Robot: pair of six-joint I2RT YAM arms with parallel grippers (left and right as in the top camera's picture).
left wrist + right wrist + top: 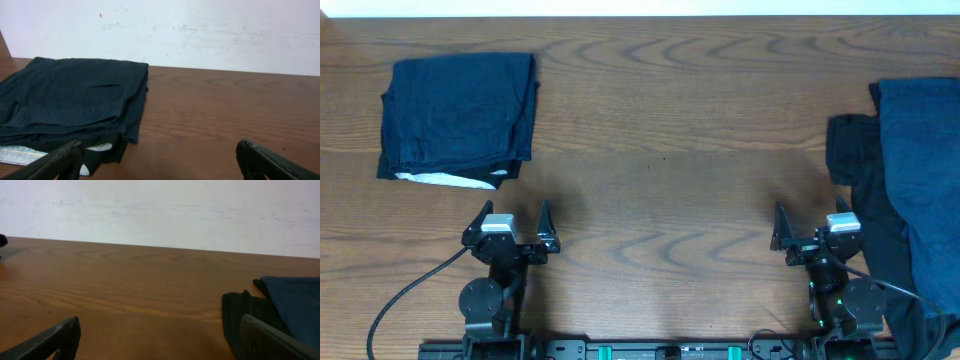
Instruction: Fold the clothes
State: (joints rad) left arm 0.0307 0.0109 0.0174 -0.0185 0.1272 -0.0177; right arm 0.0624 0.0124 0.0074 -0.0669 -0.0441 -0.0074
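Overhead: folded navy stack at far-left corner of the table, loose black-and-blue pile at its right edge. Left gripper and right gripper by its front edge, both spread wide, empty.
Left wrist: stack only, layered edges and patterned white lining plain.
Right wrist: pile only, black beside blue.

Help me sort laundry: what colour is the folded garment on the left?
The folded garment is dark navy, white strip at its near edge; clearest overhead.
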